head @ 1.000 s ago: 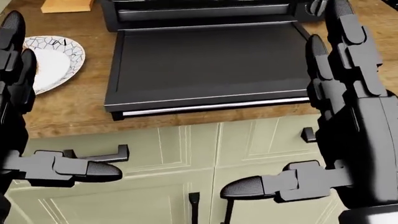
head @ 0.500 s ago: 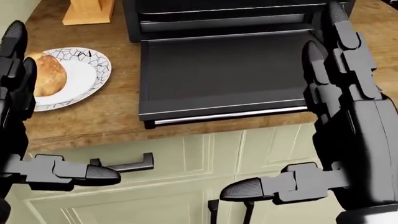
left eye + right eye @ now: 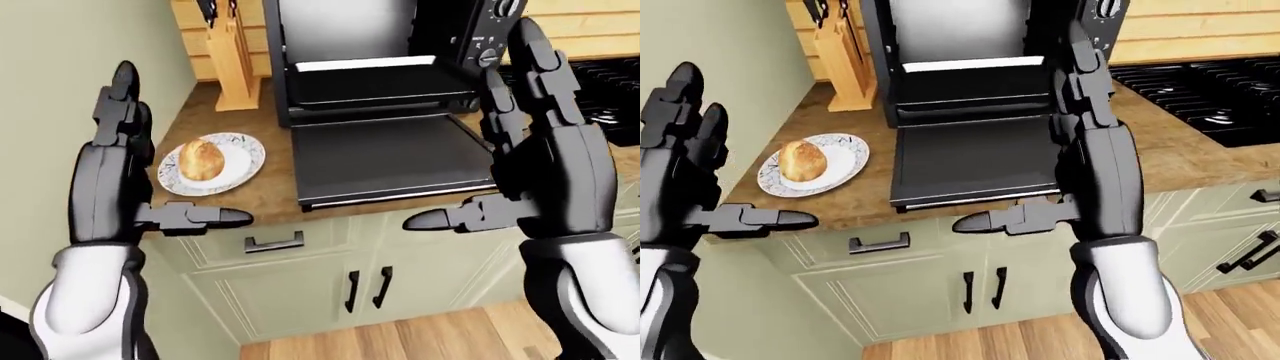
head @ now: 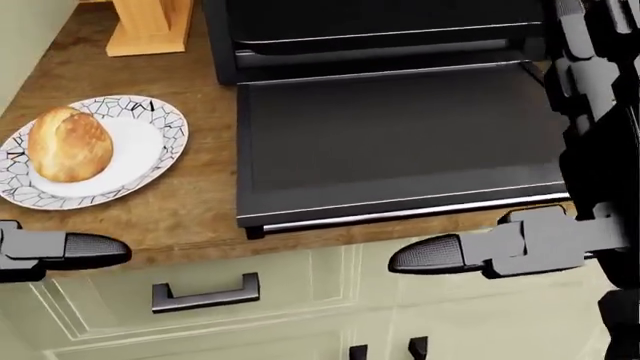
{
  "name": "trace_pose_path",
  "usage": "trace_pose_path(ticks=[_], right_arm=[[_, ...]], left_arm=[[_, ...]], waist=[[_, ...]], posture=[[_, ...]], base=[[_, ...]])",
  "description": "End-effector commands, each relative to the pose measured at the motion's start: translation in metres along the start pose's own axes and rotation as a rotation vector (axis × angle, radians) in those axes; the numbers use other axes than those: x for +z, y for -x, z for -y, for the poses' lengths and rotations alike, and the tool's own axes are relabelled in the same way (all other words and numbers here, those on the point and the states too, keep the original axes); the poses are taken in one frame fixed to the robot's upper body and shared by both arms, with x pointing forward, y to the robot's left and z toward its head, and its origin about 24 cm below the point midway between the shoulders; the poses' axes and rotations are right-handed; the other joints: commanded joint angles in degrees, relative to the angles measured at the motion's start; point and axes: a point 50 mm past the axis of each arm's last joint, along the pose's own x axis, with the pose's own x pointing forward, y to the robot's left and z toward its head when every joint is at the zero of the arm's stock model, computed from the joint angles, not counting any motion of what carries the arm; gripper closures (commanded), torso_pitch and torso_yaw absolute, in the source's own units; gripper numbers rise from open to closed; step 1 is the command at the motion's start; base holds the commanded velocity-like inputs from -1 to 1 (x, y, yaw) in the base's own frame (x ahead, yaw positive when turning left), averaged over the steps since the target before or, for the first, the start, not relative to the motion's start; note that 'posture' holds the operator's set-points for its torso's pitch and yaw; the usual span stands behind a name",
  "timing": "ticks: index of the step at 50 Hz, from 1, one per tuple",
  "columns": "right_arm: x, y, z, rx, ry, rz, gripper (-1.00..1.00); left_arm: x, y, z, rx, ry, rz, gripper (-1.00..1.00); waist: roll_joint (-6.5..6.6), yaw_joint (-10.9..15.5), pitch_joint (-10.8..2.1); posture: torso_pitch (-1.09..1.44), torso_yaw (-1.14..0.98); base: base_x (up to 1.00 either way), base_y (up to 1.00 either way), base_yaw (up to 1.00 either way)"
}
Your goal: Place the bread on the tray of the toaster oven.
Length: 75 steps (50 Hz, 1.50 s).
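Observation:
A round golden bread roll lies on a white patterned plate at the left of the wooden counter. The black toaster oven stands to its right with its door folded down flat and its tray slid partly out inside. My left hand is open and empty, raised left of the plate. My right hand is open and empty, raised at the right of the oven door. Both thumbs point inward below the counter edge.
A wooden knife block stands left of the oven against the wall. A black stove top lies to the right. Pale green cabinets with black handles run under the counter. A wall closes the left side.
The whole picture has shifted right and down as the camera moved. The plate with the bread has come fully into the head view. Both hands stay open.

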Motion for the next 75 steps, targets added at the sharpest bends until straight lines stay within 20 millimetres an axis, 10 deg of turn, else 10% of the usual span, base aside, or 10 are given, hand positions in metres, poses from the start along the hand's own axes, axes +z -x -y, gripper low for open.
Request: trace_pose_path(ticks=[1, 7, 16, 20, 21, 27, 32, 33, 55, 75], right_arm=[[0.017, 0.004, 0.003, -0.028, -0.074, 0.058, -1.00], [0.031, 0.008, 0.010, -0.043, -0.060, 0.072, -1.00], [0.031, 0.008, 0.010, -0.043, -0.060, 0.074, -1.00], [0.032, 0.009, 0.010, -0.045, -0.058, 0.074, -1.00], [0.031, 0.009, 0.010, -0.045, -0.060, 0.074, -1.00], [0.032, 0.009, 0.011, -0.047, -0.056, 0.074, -1.00], [0.038, 0.007, 0.010, -0.037, -0.068, 0.102, -1.00], [0.040, 0.007, 0.010, -0.034, -0.066, 0.109, -1.00], [0.049, 0.009, 0.015, -0.043, -0.080, 0.155, -1.00], [0.045, 0.010, 0.015, -0.036, -0.078, 0.151, -1.00]], left_arm=[[0.007, 0.000, 0.003, -0.018, 0.001, 0.045, -1.00], [0.004, 0.001, 0.006, -0.027, 0.005, 0.042, -1.00], [0.004, 0.001, 0.006, -0.024, 0.005, 0.041, -1.00], [0.004, 0.001, 0.005, -0.022, 0.006, 0.041, -1.00], [0.004, 0.001, 0.005, -0.023, 0.001, 0.040, -1.00], [0.004, 0.001, 0.004, -0.022, 0.003, 0.041, -1.00], [0.006, -0.001, 0.003, -0.017, 0.000, 0.043, -1.00], [0.006, 0.000, 0.003, -0.019, -0.002, 0.044, -1.00], [0.009, -0.002, -0.012, -0.005, -0.056, 0.030, -1.00], [0.020, -0.085, -0.047, -0.051, -0.279, -0.014, -1.00]], waist=[[-0.25, -0.30, -0.13], [-6.61, 0.50, -1.07], [-3.57, -0.87, 0.67], [2.35, -1.22, -1.08], [-0.19, -0.60, -0.30], [-1.23, -0.11, -0.74], [-6.45, 1.04, -0.08], [-4.65, 1.14, 0.45], [-4.34, 0.64, 0.25], [-4.52, 0.95, 0.20]], posture=[[0.00, 0.00], [0.00, 0.00], [0.00, 0.00], [0.00, 0.00], [0.00, 0.00], [0.00, 0.00], [0.00, 0.00], [0.00, 0.00], [0.00, 0.00], [0.00, 0.00]], base=[[0.21, 0.00, 0.00], [0.21, 0.00, 0.00], [0.22, 0.00, 0.00], [0.21, 0.00, 0.00], [0.17, 0.00, 0.00], [0.13, 0.00, 0.00], [0.03, 0.00, 0.00], [0.00, 0.00, 0.00], [0.00, 0.00, 0.00], [0.00, 0.00, 0.00]])
